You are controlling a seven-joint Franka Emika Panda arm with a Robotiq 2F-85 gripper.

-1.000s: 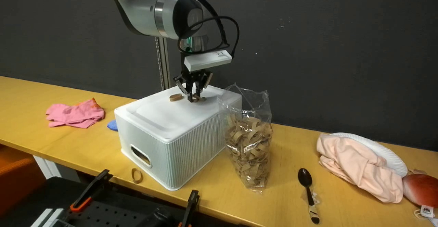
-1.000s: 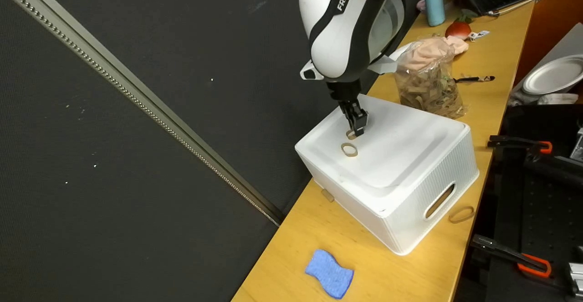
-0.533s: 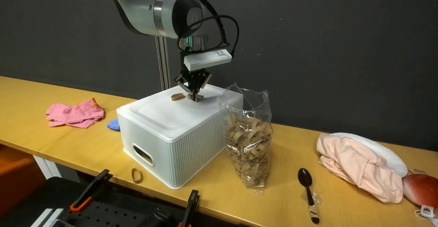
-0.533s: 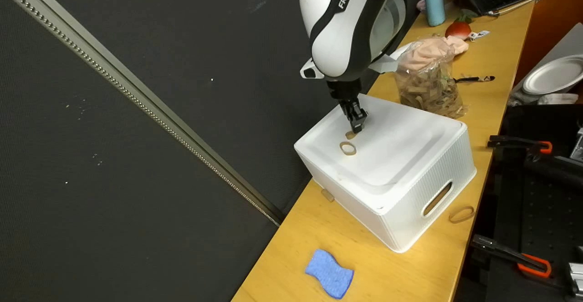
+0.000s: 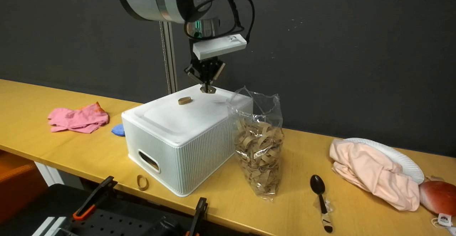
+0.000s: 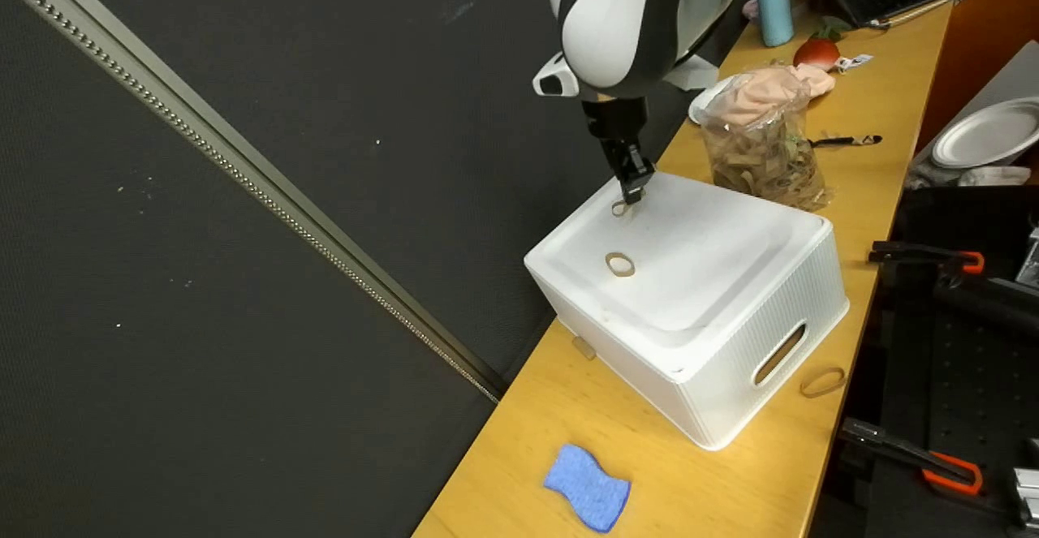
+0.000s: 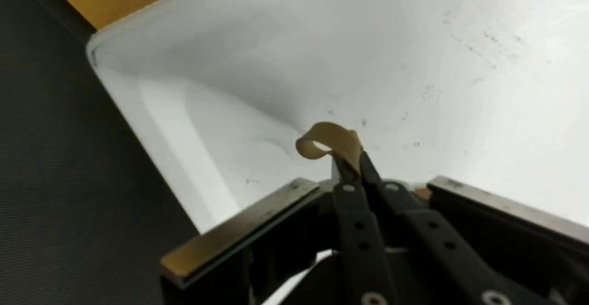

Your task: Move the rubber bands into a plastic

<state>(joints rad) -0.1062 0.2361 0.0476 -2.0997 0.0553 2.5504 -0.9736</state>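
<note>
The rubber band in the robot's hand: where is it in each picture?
In an exterior view: the held rubber band, just left of and above centre, in the hand.
In an exterior view: the held rubber band, right of centre, just above mid-height.
In the wrist view: the held rubber band, near the middle, slightly right.
Shared landmark: the white box, beneath it in all three.

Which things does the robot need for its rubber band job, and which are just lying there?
For the job:
gripper
held rubber band
top rubber band on the white box
side rubber band
edge rubber band
clear plastic bag

Just lying about:
black spoon
blue sponge
pink cloth
peach cloth
white plate
</note>
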